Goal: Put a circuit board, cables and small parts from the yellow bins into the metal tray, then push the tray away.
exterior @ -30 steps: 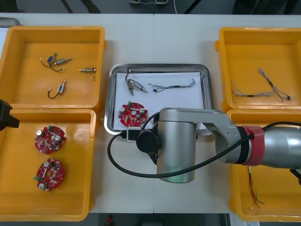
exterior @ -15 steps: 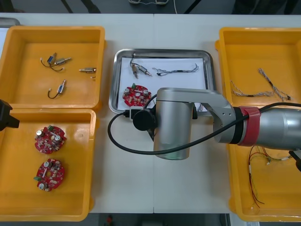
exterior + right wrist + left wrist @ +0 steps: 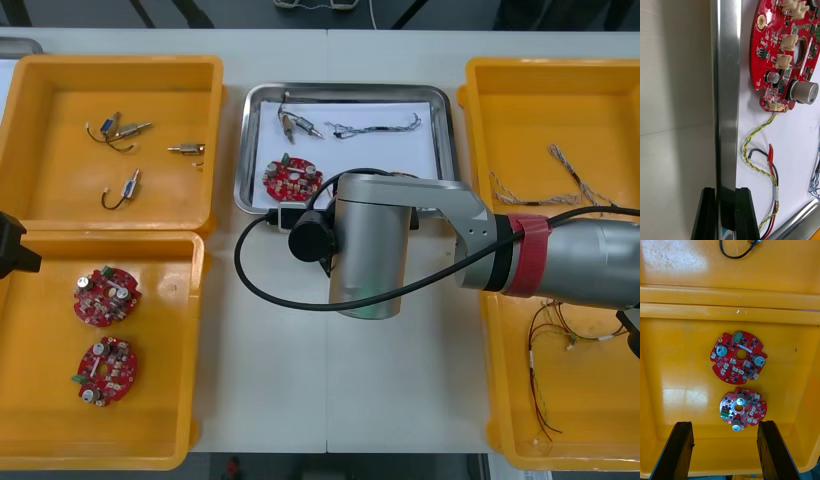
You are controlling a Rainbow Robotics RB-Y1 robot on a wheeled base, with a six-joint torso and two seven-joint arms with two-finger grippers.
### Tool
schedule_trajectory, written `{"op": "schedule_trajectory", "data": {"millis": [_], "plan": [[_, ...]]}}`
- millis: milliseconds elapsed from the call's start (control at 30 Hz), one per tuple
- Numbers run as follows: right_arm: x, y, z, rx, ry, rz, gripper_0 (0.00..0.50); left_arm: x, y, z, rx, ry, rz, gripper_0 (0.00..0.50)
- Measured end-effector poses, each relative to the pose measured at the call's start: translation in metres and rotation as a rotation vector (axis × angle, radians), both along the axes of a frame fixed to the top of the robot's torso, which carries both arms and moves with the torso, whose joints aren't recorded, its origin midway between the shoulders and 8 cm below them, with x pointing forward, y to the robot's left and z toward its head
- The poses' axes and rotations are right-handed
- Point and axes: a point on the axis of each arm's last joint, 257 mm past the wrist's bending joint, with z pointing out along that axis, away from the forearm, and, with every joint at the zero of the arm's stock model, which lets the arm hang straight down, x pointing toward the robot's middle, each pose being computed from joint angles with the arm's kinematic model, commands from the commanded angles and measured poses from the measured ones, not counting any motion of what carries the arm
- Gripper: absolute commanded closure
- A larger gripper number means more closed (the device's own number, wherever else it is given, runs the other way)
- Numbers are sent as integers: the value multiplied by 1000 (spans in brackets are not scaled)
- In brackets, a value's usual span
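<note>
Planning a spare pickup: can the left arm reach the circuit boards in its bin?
Probably yes: the left tool hangs open over the yellow bin, both circuit boards lying bare below it; right tool grips the metal tray's rim.

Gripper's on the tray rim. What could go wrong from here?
1. The red and yellow cable lies beside the right gripper, shut on the rim of the metal tray, and may snag.
2. A yellow bin sits close beside the tray; a skewed push may hit it.
The left gripper hangs open over the circuit boards.
</note>
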Motion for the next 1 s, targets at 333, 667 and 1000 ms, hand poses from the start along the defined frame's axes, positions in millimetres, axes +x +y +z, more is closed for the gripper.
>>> {"op": "schedule_trajectory", "data": {"millis": [333,667,1000], "plan": [[19,9,4,19,-26,49,500,0,0,0,0,0,0,0],[57,-4,18,21,-67,38,500,0,0,0,0,0,0,0],[90,-10,35,11,-105,37,500,0,0,0,0,0,-1,0]]}}
